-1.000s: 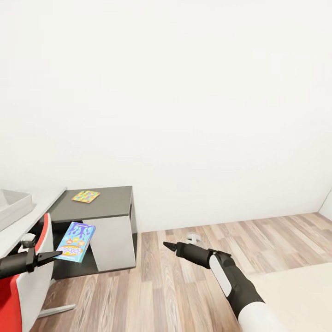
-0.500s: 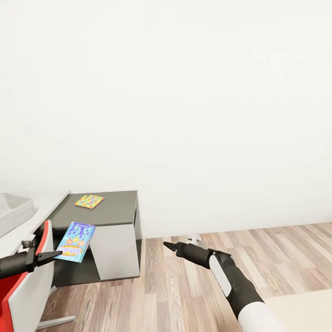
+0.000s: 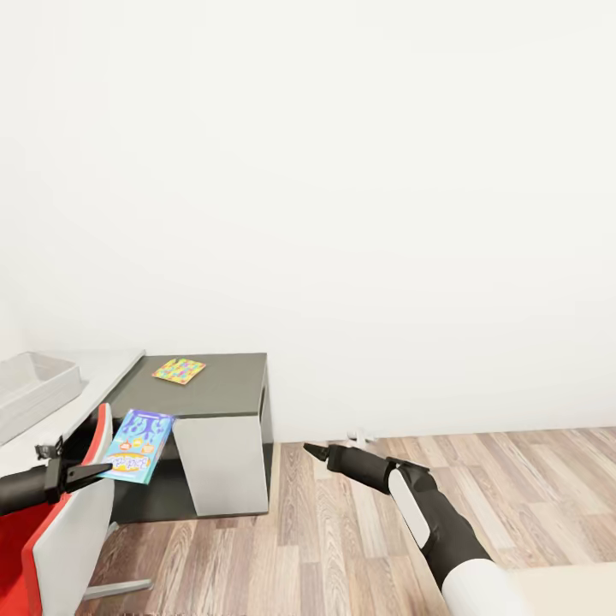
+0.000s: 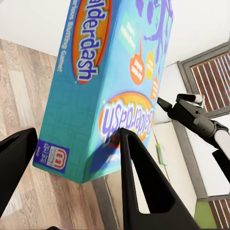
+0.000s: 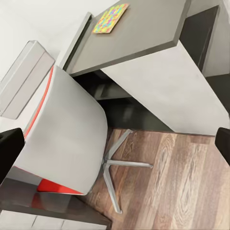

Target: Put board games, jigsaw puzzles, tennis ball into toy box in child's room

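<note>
**Board game carried at the left gripper, beside the grey table**

While the left gripper (image 3: 92, 469) reaches forward at the left of the head view, it holds a blue board game (image 3: 137, 446) up in the air in front of the dark grey table (image 3: 224, 387); in the left wrist view the box (image 4: 108, 81) stands between the two black fingers (image 4: 143, 187), which are spread to its thickness and pinch it at its lower end; the cover reads "Balderdash" in an orange oval, with "Bluffing Game" along the edge and a small red maker's mark on a blue square near the corner; the smaller coloured bubbles on it are too fine to read.

The right gripper (image 3: 315, 451) points forward over the floor with nothing in it, its fingertips apart in the right wrist view; it also shows in the left wrist view (image 4: 165, 104).

On the table top, near its back left part, lies a flat jigsaw puzzle (image 3: 179, 370) in a many-coloured pattern, also seen from the right wrist (image 5: 110, 18); to the left a pale grey toy box (image 3: 38, 389) sits on a lighter surface adjoining the table; a chair with a white shell and red seat (image 3: 68, 530) stands close before the table, its metal star base (image 5: 117, 167) on the floor.

The floor (image 3: 513, 479) is wood-look planking in mixed browns; a plain white wall (image 3: 342, 214) rises behind; a pale rug corner (image 3: 565, 590) shows at the lower right.
</note>
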### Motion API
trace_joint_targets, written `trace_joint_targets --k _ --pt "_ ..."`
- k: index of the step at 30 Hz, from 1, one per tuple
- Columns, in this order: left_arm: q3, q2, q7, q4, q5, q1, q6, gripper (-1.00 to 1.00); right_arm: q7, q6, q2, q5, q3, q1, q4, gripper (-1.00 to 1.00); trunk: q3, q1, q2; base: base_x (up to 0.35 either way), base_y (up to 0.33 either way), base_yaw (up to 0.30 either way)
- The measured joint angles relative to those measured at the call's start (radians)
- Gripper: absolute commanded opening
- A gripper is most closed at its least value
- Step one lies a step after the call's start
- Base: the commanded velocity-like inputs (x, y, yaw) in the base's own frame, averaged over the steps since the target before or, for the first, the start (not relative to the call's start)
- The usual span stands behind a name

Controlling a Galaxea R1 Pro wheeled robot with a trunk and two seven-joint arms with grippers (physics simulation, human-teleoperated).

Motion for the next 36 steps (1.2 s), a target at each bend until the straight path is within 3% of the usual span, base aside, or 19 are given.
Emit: trace_joint_targets --k 5,10,13,17,26,36 --pt "0.003 0.013 0.000 -0.007 0.004 0.000 0.004 -1.00 -0.015 0.009 0.000 0.000 0.013 0.000 -0.023 1.00 0.005 -0.011 0.021 0.000 0.000 0.265" --pt "0.005 0.027 0.000 -0.010 0.006 0.000 0.013 -1.00 -0.026 0.014 -0.001 -0.001 0.077 0.002 -0.057 1.00 0.017 -0.031 0.056 0.000 0.000 0.269" --pt "0.006 0.036 0.000 -0.011 0.012 0.000 0.020 -1.00 -0.028 0.015 -0.002 -0.002 0.088 0.004 -0.079 1.00 0.024 -0.042 0.077 0.000 0.000 0.261" --pt "0.005 0.041 0.000 -0.011 0.033 0.000 0.024 -1.00 -0.028 0.015 -0.007 -0.003 0.091 0.006 -0.093 1.00 0.032 -0.058 0.105 0.000 0.000 0.250" --pt "0.006 0.043 0.000 -0.011 0.040 0.000 0.025 -1.00 -0.028 0.013 -0.010 -0.003 0.092 0.008 -0.096 1.00 0.052 -0.092 0.168 0.000 0.000 0.247" --pt "0.017 0.043 0.000 -0.009 0.042 0.000 0.025 -1.00 -0.028 0.010 -0.009 -0.003 0.092 0.009 -0.096 1.00 0.042 -0.092 0.169 0.000 0.000 0.246"
